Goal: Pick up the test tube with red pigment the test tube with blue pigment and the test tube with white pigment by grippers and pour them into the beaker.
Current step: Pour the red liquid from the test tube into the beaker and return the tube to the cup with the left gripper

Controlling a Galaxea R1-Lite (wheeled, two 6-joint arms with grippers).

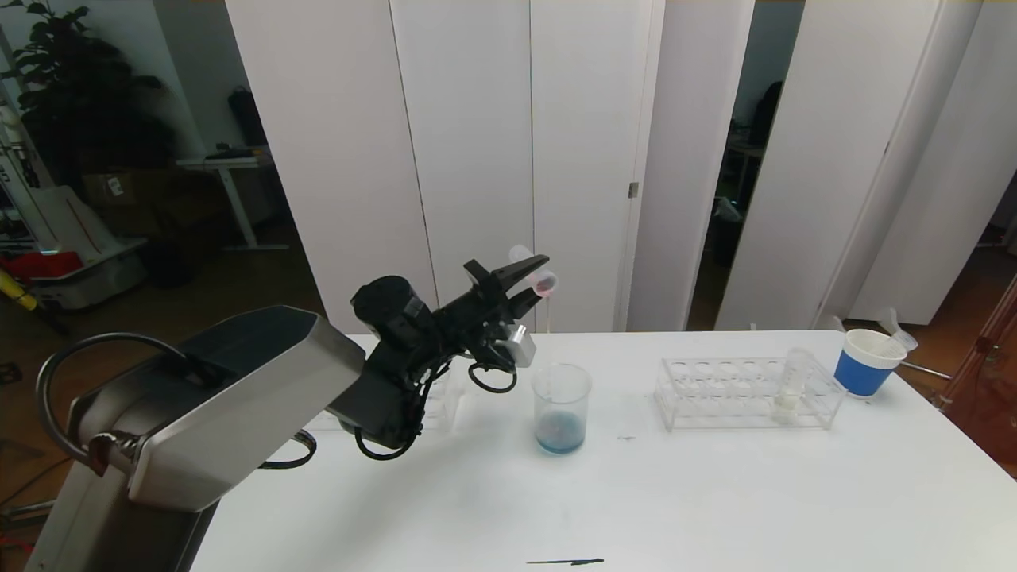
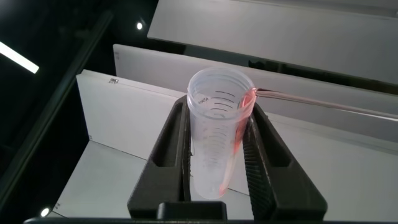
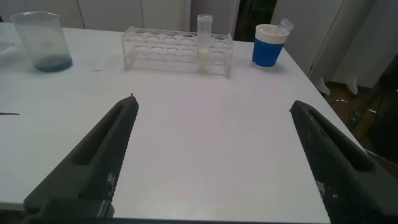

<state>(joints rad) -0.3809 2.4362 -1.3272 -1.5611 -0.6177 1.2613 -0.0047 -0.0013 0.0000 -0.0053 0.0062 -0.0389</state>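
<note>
My left gripper [image 1: 537, 272] is shut on the test tube with red pigment [image 1: 542, 279] and holds it tipped, mouth down, high above the beaker [image 1: 561, 405]. A thin red stream [image 2: 323, 106] leaves the tube's rim [image 2: 219, 93] in the left wrist view. The beaker holds blue liquid at its bottom and also shows in the right wrist view [image 3: 40, 40]. The test tube with white pigment [image 1: 790, 381] stands upright in a clear rack [image 1: 715, 391]. The test tube with blue pigment stands emptied in the white cup with a blue band. My right gripper [image 3: 214, 106] is open and empty, low over the table.
A white cup with a blue band [image 1: 868, 361] stands at the table's far right corner, beyond the rack [image 3: 161, 46]. A second clear rack [image 1: 442, 405] is partly hidden behind my left arm. A thin dark object [image 1: 566, 562] lies at the table's front edge.
</note>
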